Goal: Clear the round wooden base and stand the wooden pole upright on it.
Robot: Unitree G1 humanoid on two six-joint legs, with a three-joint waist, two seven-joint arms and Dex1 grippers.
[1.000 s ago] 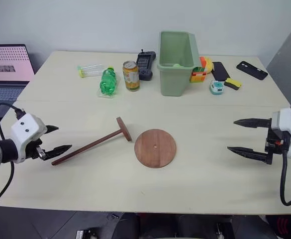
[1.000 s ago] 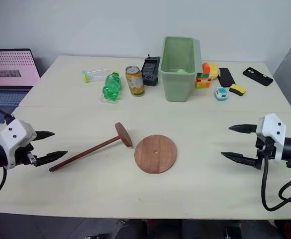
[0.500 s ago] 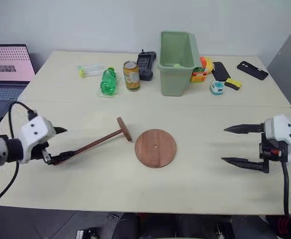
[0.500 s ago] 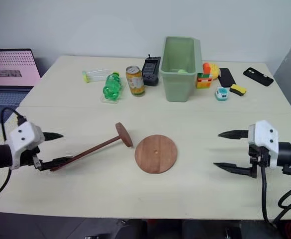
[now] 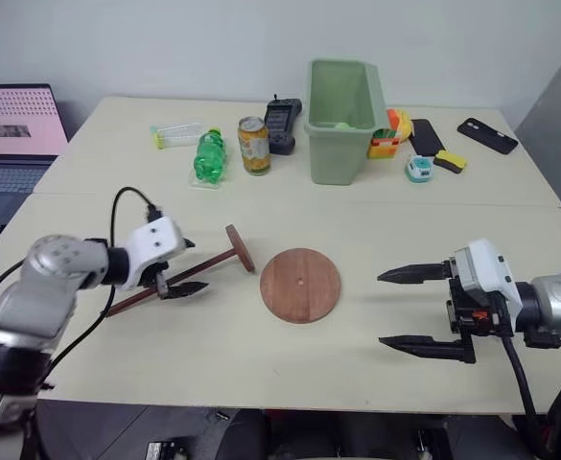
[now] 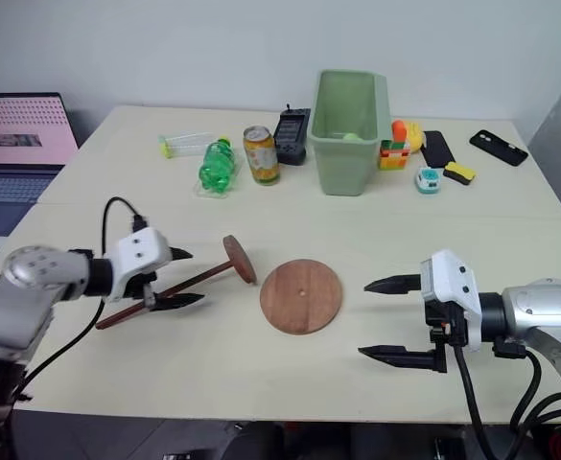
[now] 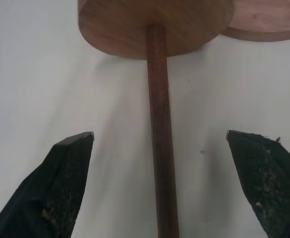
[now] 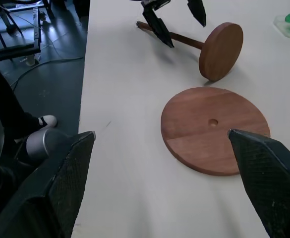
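Observation:
The round wooden base (image 5: 300, 285) lies flat at the table's middle with nothing on it, its small centre hole showing. The wooden pole (image 5: 199, 264) lies on its side to the left, its disc end (image 5: 240, 248) nearest the base. My left gripper (image 5: 186, 265) is open and straddles the rod, one finger on each side; in the left wrist view the rod (image 7: 159, 124) runs between the fingers (image 7: 65, 183) up to the disc. My right gripper (image 5: 384, 309) is open and empty, just right of the base (image 8: 214, 129), pointing at it.
Along the far side stand a green bin (image 5: 340, 120), a can (image 5: 253, 146), a green bottle (image 5: 207, 157), a clear bottle (image 5: 175, 134), a black handset (image 5: 281, 125), toy blocks (image 5: 387, 134) and phones (image 5: 485, 134). A laptop (image 5: 11, 125) sits far left.
My left gripper has slid right along the pole, from its free end to mid-rod, near the disc. My right gripper has moved left, closer to the base. Pole and base stayed put.

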